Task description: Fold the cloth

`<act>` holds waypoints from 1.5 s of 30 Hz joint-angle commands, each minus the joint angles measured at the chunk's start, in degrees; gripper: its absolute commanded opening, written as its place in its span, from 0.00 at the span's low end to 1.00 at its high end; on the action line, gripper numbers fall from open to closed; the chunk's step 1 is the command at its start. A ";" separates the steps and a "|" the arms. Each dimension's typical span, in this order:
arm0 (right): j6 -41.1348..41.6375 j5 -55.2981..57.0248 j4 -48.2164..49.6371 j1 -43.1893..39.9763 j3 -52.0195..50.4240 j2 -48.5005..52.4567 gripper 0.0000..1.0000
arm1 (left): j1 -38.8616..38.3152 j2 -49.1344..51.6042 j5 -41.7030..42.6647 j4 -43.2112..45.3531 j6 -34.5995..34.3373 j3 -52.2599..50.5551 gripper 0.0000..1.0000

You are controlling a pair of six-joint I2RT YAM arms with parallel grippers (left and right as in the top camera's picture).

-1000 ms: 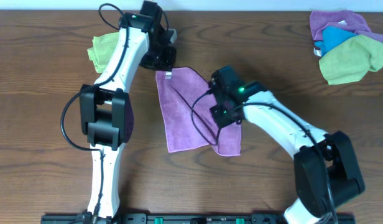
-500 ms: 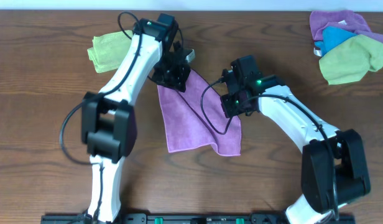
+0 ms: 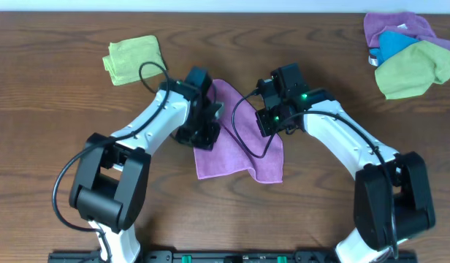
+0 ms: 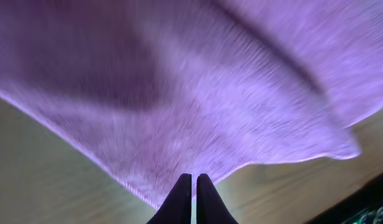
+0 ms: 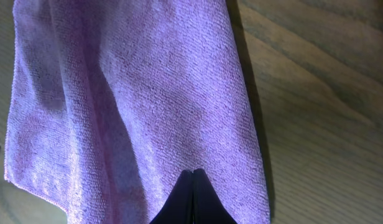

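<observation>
Because the fold needs free room, the wooden table point(image 3: 50, 146) carries the task's thing near its middle, while the other textiles are set aside at the far edge. The left arm point(image 3: 148, 124) and the right arm point(image 3: 342, 142) reach inward from their own sides, so that each can take one side of the cloth point(image 3: 236, 157). This magenta-purple cloth lies between them. Its near part is flat on the wood, and its far part looks flat too. I judge that the far edge is not lifted to be brought over the near half.

A heap of loose cloths point(image 3: 407, 55), purple, blue and green, sits well apart at the far right corner. One lime-green cloth point(image 3: 134, 58) lies at the far left, also out of the way.

The left gripper point(image 4: 193, 177) is fully closed, and it seems to hold nothing at its tips; the fabric spreads out below them, blurred. The right gripper point(image 5: 193, 173) is closed tight as well, its tips empty above the fabric, which stretches away from it in long folds. I think neither gripper holds the cloth, so the middle stays free to bend.
</observation>
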 commanded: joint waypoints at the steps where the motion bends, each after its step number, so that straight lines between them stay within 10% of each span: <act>1: -1.03 -1.22 0.11 -0.35 0.76 0.15 0.02 | 0.04 0.00 -1.20 0.90 -2.19 -1.14 0.06; 45: -2.05 -16.52 1.53 -6.67 0.83 0.13 0.01 | -6.38 0.00 -20.59 2.82 -10.32 -14.99 0.06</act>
